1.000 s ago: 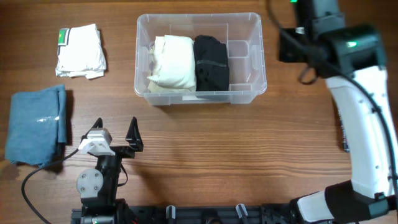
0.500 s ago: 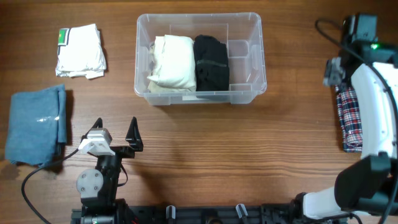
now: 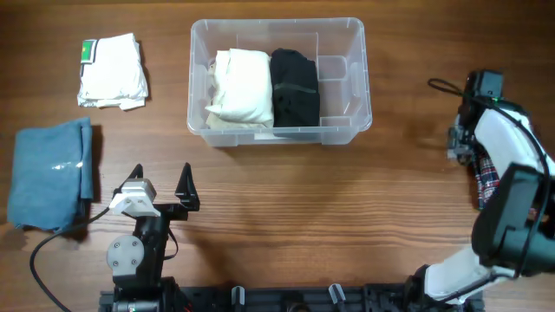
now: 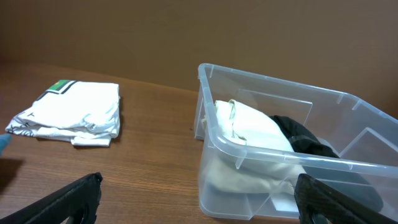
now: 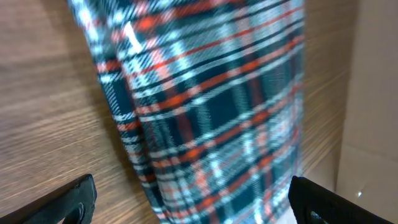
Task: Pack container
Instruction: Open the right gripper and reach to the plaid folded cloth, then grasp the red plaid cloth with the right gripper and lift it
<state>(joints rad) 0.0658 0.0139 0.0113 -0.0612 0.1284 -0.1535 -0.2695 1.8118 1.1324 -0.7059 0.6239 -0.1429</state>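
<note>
The clear container (image 3: 342,87) stands at the back centre, with a cream folded garment (image 3: 238,87) and a black one (image 3: 295,87) side by side inside; its right part is bare. At the right table edge lies a plaid cloth (image 3: 486,178), mostly hidden under my right arm. My right gripper (image 3: 461,143) hovers over it. In the right wrist view, the right gripper (image 5: 193,199) is open and straddles the plaid cloth (image 5: 211,106). My left gripper (image 3: 160,184) rests open near the front left. In the left wrist view, the left gripper (image 4: 199,199) faces the container (image 4: 211,118), holding nothing.
A white folded shirt (image 3: 111,71) lies at the back left, also visible in the left wrist view (image 4: 74,115). A blue folded cloth (image 3: 50,173) lies at the left edge, close beside my left arm. Bare wood runs between the container and the front.
My right arm has swung from beside the container's right end to the right table edge and come down over the plaid cloth, jaws widening. The left arm has not moved.
</note>
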